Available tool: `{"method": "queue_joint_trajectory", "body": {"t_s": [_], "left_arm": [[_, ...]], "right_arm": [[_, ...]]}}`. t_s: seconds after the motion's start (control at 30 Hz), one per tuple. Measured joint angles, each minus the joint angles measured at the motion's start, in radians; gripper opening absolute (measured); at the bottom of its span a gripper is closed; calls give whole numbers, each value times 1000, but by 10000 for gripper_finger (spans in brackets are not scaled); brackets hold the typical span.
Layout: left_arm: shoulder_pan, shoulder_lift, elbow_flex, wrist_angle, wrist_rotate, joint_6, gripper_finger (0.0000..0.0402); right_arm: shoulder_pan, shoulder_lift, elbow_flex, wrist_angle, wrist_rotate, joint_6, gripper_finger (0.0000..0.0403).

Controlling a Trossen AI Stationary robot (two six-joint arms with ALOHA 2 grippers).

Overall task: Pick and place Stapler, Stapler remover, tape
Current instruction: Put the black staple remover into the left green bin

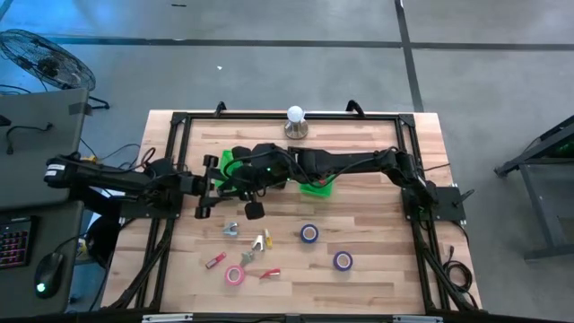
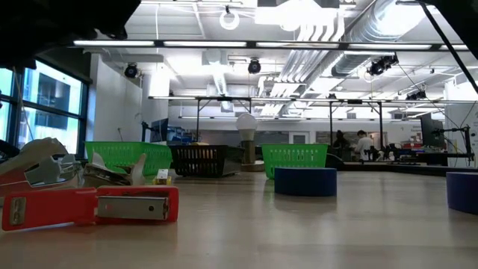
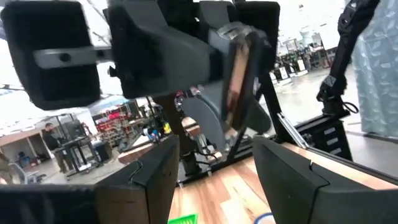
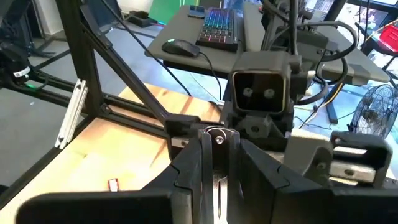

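The left arm comes in from the left side of the table [image 1: 377, 269] and reaches toward the middle. The left gripper [image 3: 214, 163] is raised above the wood, and its two fingers stand well apart with nothing between them. Just in front of it is the right gripper [image 4: 214, 158], whose arm lies across the table from the right side. Its fingers are pressed on a slim metal piece [image 4: 216, 138]; I cannot tell if this is a stapler or a remover. Both grippers meet near a green basket [image 1: 233, 159] at the back. A second green basket [image 1: 316, 187] is just to the right of it, partly under the right arm.

On the front half of the table, from left to right, lie:
- a small red stapler [image 1: 215, 261]
- a silver stapler remover [image 1: 231, 230], nearer the grippers
- the pink tape [image 1: 234, 274], flat and close to the front edge
- a small red item [image 1: 270, 273], just beside the pink tape
- the blue tape [image 1: 309, 233], well apart from the pink one
- the purple tape [image 1: 343, 260]

At the back edge a white bulb [image 1: 295, 114] stands on a round base
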Motion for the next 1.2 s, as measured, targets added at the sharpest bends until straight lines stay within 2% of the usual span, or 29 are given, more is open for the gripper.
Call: {"method": "queue_joint_trajectory", "body": {"t_s": [0.4, 1.2], "left_arm": [[1, 14, 1, 17, 8, -2, 202], [0, 14, -1, 110, -49, 1, 202]], "right_arm": [[3, 0, 0, -4, 128, -25, 67], [1, 21, 2, -5, 139, -26, 67]]}}
